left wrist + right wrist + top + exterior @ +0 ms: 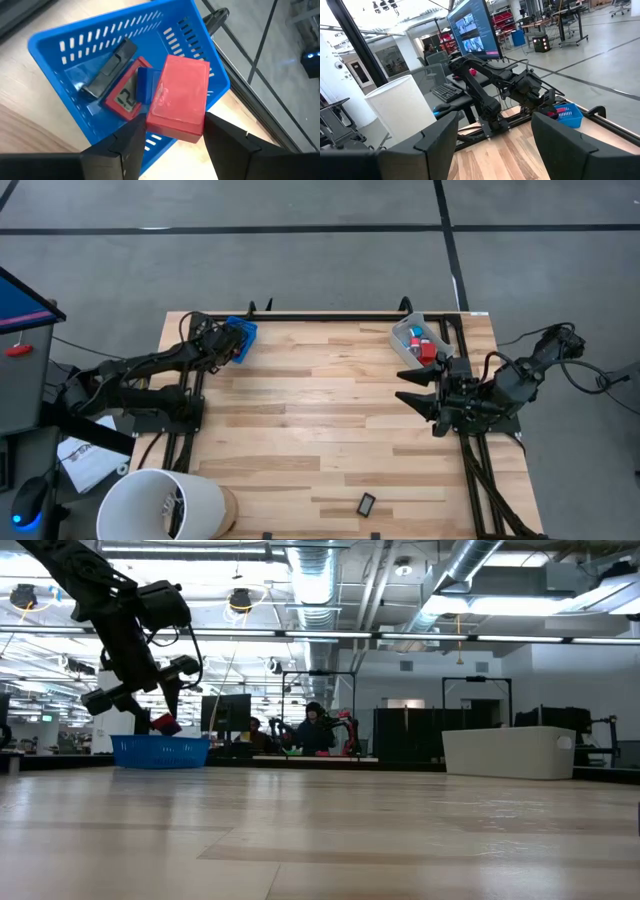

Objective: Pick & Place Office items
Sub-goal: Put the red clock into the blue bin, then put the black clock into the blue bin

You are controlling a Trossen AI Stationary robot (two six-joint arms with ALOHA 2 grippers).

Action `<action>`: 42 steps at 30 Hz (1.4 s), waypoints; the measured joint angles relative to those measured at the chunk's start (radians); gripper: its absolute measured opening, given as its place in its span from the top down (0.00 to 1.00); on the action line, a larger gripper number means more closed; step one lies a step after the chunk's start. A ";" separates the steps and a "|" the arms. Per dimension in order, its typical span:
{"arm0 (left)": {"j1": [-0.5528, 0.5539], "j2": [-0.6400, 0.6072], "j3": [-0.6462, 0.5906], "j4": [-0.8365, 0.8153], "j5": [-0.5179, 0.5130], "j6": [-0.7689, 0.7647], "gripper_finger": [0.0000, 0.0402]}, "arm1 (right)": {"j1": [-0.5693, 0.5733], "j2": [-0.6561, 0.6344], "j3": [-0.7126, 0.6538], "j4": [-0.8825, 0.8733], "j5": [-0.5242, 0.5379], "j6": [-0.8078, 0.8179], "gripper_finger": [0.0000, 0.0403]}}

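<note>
Currently the left gripper hangs above the blue tray at the table's far left corner, fingers clamped on a red block. Inside the tray lie a blue block, a red-framed piece with a light face and a black piece. Over the right edge, the right gripper waits, fingers spread, beside the light-grey bin. One black rectangle lies alone near the front edge, open wood around it
</note>
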 joint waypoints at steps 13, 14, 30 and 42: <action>-0.001 0.000 0.000 0.004 -0.010 0.030 0.47 | -0.002 0.000 0.000 -0.003 0.000 0.000 0.39; -0.001 -0.001 0.000 0.017 0.000 0.059 0.46 | -0.002 0.000 0.000 -0.003 0.000 0.000 0.39; -0.286 -0.038 0.001 0.342 0.282 0.676 0.53 | -0.011 0.000 0.000 -0.001 0.002 -0.026 0.39; -0.607 0.094 0.001 0.575 0.261 0.864 0.48 | -0.010 -0.006 0.001 0.001 0.005 -0.044 0.39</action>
